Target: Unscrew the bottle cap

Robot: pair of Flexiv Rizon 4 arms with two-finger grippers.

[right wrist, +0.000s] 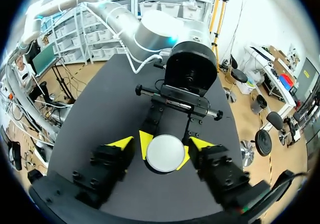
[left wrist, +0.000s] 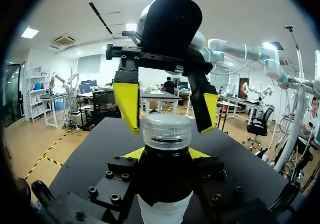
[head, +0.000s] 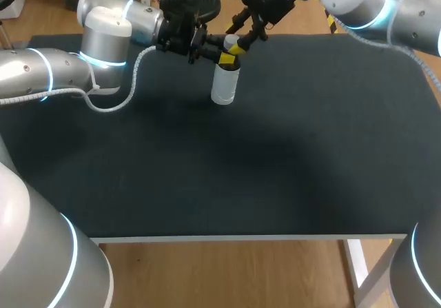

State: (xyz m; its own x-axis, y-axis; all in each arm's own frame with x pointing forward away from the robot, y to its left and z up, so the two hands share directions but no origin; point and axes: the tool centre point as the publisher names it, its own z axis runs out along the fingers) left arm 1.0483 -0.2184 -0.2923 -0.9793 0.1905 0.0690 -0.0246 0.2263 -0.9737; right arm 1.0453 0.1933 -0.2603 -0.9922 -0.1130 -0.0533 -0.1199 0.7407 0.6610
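two claws at upright bottle [head: 224, 87] on black table [head: 275, 156], left claw [left wrist: 166, 155] clamping its neck, right claw [right wrist: 162, 145] wide around cap [right wrist: 165, 154]

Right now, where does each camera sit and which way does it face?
Head view: above and behind, looking down on the table; left arm and right arm meet at the bottle.
Left wrist: low, looking across the table; left gripper clamps the bottle, right gripper open around the cap.
Right wrist: overhead, looking down at a slant on the cap; its open fingers show.
Shared: both wrist views show the cap.
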